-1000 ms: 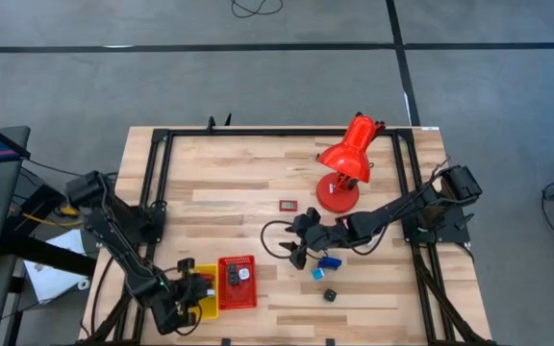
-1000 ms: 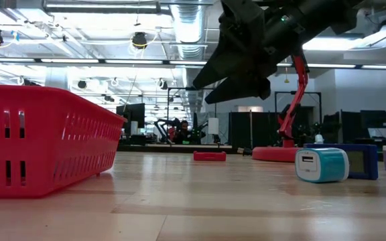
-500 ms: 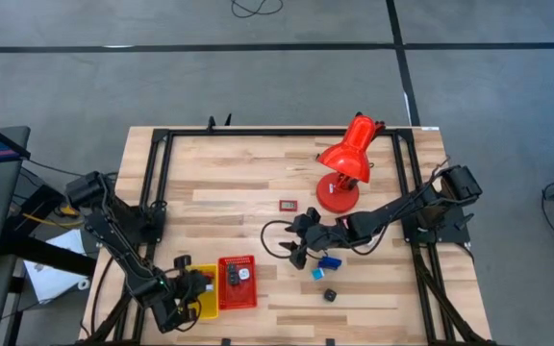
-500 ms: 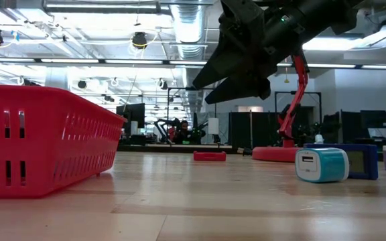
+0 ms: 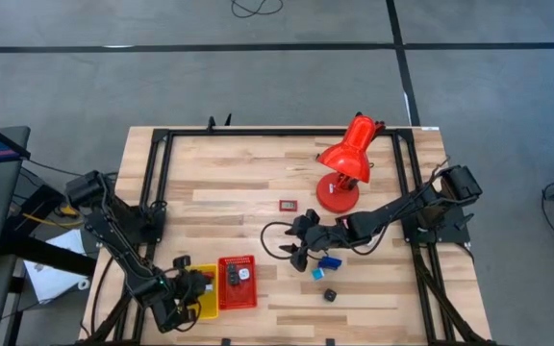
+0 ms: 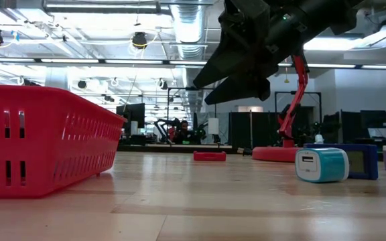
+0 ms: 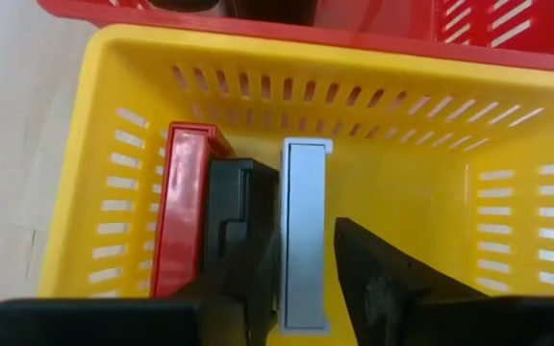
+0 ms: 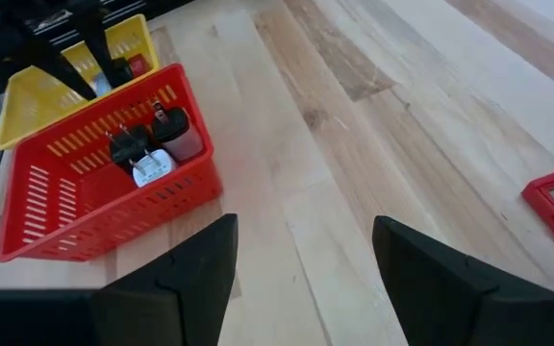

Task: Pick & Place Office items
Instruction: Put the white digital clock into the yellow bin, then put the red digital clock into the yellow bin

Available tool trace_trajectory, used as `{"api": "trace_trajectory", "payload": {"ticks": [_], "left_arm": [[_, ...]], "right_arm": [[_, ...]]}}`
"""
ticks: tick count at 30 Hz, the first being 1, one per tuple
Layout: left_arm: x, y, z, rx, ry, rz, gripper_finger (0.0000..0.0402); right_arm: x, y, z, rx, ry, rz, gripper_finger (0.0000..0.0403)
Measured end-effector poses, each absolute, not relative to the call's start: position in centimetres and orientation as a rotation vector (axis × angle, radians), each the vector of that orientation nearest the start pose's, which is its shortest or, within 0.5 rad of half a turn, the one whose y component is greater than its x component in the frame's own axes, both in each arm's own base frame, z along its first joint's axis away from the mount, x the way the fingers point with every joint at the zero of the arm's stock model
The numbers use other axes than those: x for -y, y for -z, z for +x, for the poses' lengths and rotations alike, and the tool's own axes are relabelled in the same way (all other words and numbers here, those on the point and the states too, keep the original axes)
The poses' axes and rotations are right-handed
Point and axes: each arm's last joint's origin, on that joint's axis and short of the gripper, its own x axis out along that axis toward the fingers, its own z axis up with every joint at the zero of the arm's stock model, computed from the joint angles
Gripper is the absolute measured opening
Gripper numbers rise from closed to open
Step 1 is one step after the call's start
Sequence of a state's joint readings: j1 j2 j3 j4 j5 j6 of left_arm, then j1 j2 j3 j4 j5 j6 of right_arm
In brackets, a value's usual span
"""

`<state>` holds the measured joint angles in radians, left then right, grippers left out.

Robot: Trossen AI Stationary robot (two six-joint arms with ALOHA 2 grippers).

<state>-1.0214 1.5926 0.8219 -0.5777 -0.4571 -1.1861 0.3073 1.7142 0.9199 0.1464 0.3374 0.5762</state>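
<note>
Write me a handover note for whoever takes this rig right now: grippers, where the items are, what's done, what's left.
Left gripper: over the yellow tray, fingers slightly apart astride the silver-white piece lying beside black and red pieces.
Right gripper: open, empty, hovering mid-table.
Done: red tray holds a white charger and dark plugs.
Left on the table: flat red item, blue piece, teal charger, black piece.
</note>
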Motion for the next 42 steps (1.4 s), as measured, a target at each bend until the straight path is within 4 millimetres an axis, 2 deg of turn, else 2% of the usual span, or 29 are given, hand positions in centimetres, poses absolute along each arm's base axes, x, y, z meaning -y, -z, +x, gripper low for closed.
{"api": "trace_trajectory", "payload": {"ticks": [9, 12, 17, 21, 24, 30, 32, 38, 42], "left_arm": [[20.9, -18.2, 14.3, -1.026, -0.092, -0.252, 0.0131], [20.1, -19.4, 14.1, -0.975, -0.107, -0.260, 0.0148], [18.5, -20.9, 14.4, -0.904, -0.136, -0.232, 0.0200], [17.2, -21.8, 15.4, -0.843, -0.164, -0.201, 0.0248], [16.1, -22.3, 16.1, -0.820, -0.191, -0.184, 0.0277], [14.3, -22.7, 17.5, -0.810, -0.235, -0.146, 0.0311], [13.7, -22.7, 17.9, -0.813, -0.252, -0.131, 0.0318], [12.2, -22.7, 19.0, -0.812, -0.322, -0.142, 0.0330], [11.7, -22.7, 19.3, -0.820, -0.321, -0.097, 0.0333]], "right_arm": [[-9.3, -17.3, 33.4, -0.605, 0.218, 0.346, 0.0234], [-8.5, -17.1, 33.5, -0.618, 0.258, 0.390, 0.0234], [-5.9, -16.2, 33.3, -0.739, 0.300, 0.421, 0.0241], [-4.6, -16.2, 33.4, -0.767, 0.273, 0.275, 0.0261], [-3.7, -16.2, 33.5, -0.766, 0.286, 0.173, 0.0270], [-1.3, -15.7, 33.2, -0.834, 0.362, 0.161, 0.0271], [-0.5, -15.7, 33.2, -0.835, 0.380, 0.165, 0.0272], [0.5, -15.7, 33.3, -0.850, 0.318, -0.009, 0.0272], [1.1, -15.0, 32.9, -0.814, 0.291, -0.068, 0.0272]]}}
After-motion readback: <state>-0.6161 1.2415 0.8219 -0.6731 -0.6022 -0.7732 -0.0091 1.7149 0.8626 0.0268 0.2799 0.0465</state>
